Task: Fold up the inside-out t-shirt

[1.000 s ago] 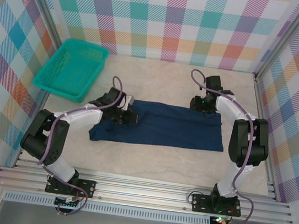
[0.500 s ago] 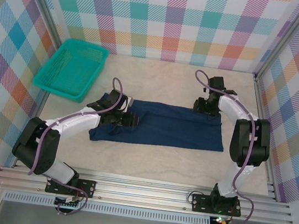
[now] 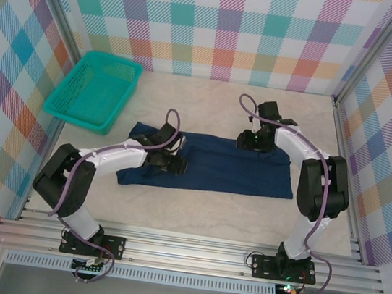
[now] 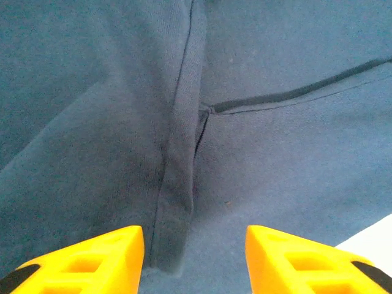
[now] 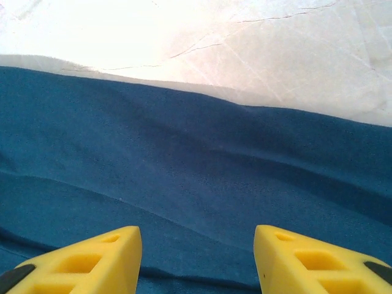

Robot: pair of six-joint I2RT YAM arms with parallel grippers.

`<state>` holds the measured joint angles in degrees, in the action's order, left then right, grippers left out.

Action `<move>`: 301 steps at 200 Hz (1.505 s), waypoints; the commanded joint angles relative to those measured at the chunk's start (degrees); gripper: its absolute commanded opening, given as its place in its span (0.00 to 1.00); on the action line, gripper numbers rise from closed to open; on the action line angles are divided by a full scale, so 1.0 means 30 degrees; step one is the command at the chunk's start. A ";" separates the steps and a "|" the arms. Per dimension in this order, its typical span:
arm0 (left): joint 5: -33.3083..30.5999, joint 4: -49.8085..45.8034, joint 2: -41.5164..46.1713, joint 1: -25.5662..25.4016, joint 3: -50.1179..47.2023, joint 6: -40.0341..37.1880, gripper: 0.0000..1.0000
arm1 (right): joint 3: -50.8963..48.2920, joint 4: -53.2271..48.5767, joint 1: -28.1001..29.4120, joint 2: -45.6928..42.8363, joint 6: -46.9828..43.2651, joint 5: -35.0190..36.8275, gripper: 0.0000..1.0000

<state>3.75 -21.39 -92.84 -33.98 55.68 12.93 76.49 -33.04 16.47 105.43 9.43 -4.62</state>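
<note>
"T-shirt first: where does it lie for you?"

"Your navy shirt is spread flat in a long band across the middle of the table, running left to right. The teal mesh basket stands well apart at the far left."

"And your left gripper?"

"It's down over the shirt's left part. From the left wrist you see both yellow fingers spread wide just above the cloth, with nothing between them. A raised seam runs up between them, and a second stitched line branches off to the right. A pale sliver of table shows at the lower right corner."

"Your right gripper?"

"It sits at the shirt's far edge, right of the middle. Its fingers are also wide apart — holding nothing — over soft folds of blue cloth. The shirt's edge meets the bare marbled table just beyond them."

"Touching the cloth?"

"You can't tell from these views whether either claw's tips touch it."
</note>
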 commanded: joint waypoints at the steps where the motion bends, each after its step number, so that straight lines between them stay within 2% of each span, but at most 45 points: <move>1: -0.1797 -0.1083 -0.0666 -0.0179 0.0570 -0.0606 0.43 | -0.0284 0.0020 -0.0048 -0.0566 -0.0089 -0.0338 0.51; 32: -0.1997 -0.1190 -0.1165 -0.0436 0.0660 -0.0643 0.34 | -0.0547 0.0060 -0.0041 -0.0685 -0.0119 -0.0188 0.51; 83: -0.1167 -0.1279 -0.0713 -0.0500 0.0805 -0.0556 0.07 | -0.0649 0.0065 -0.0055 -0.0653 -0.0148 -0.0129 0.52; 117: 0.0598 -0.1230 0.0121 -0.0518 0.0717 0.0093 0.02 | -0.0673 0.0025 -0.0053 -0.0718 -0.0230 0.0047 0.51; 152: 0.3147 -0.0254 0.0416 -0.0611 0.0614 0.1261 0.00 | -0.0768 0.0041 -0.0048 -0.0747 -0.0185 0.0017 0.51; 170: 0.3904 0.0182 0.0263 -0.0842 0.0631 0.1761 0.03 | -0.0856 0.0075 -0.0044 -0.0849 -0.0169 0.0017 0.51; 202: 0.5401 0.0631 -0.0314 -0.1125 0.0732 0.2124 0.21 | -0.0989 0.0064 -0.0041 -0.1043 -0.0156 0.0076 0.51; 222: 0.6060 0.1025 0.0360 -0.1125 0.0394 0.2007 0.31 | -0.1185 0.0132 -0.0044 -0.1327 -0.0097 -0.0271 0.51; 235: 0.5779 0.0891 0.1227 -0.1069 0.0108 0.1738 0.39 | -0.1451 0.0238 -0.0012 -0.1698 -0.0069 -0.0835 0.52; 249: 0.4348 0.0125 0.2272 -0.0770 -0.0400 0.1525 0.42 | -0.1853 0.0561 0.0263 -0.2289 0.0170 -0.2118 0.52; 265: 0.2519 -0.0420 0.4000 0.0287 -0.1460 0.1862 0.44 | -0.2569 0.1480 0.1266 -0.2893 0.0806 -0.4032 0.52; 274: 0.2102 -0.0502 0.4991 0.1465 -0.2199 0.2255 0.44 | -0.2973 0.2308 0.2026 -0.3096 0.1488 -0.5298 0.52; 285: 0.2276 -0.0141 0.6001 0.3114 -0.3106 0.2906 0.46 | -0.3462 0.4027 0.3085 -0.3060 0.2843 -0.7114 0.52; 301: 0.3654 0.0777 0.6283 0.5140 -0.3909 0.3684 0.46 | -0.3624 0.6893 0.4956 -0.2319 0.4864 -0.9157 0.51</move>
<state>14.02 -20.21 -75.85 -26.22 47.94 19.99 67.00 -25.26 23.83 97.19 14.66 -17.69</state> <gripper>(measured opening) 0.463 0.518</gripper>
